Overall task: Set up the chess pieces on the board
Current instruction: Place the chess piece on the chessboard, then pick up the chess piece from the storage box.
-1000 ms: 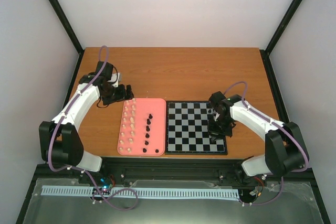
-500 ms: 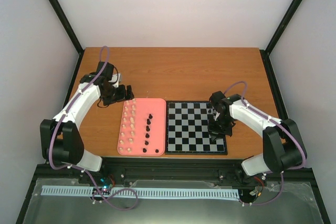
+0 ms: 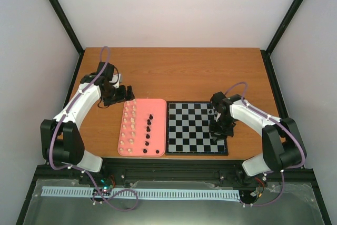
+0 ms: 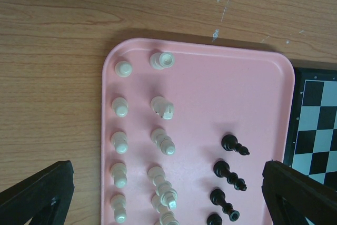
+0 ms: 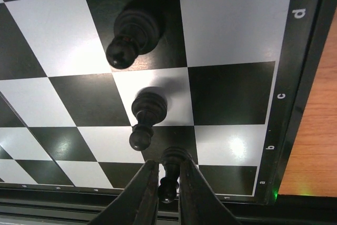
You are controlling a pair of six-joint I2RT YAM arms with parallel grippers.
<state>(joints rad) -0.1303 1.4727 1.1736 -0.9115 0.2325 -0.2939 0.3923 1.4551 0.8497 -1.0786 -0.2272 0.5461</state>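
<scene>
The chessboard (image 3: 192,130) lies right of centre. My right gripper (image 3: 217,133) is low over its near right corner, shut on a black pawn (image 5: 169,178) whose base sits on a square by the board's edge. Two more black pawns (image 5: 131,32) (image 5: 145,118) stand on squares just beyond it. My left gripper (image 3: 120,94) hovers open and empty past the far left corner of the pink tray (image 3: 138,154). In the left wrist view its fingers (image 4: 37,193) spread wide over the tray (image 4: 200,93), which holds cream-white pieces (image 4: 160,143) in two columns and several black pieces (image 4: 227,175).
The tray sits directly left of the board, the two touching. Bare wooden table (image 3: 179,72) stretches behind both. Black frame posts and white walls enclose the table. The board's lettered border (image 5: 281,96) and the table's wood show at the right of the right wrist view.
My right gripper has shifted very slightly over the board's near right corner. The left arm has not moved.
</scene>
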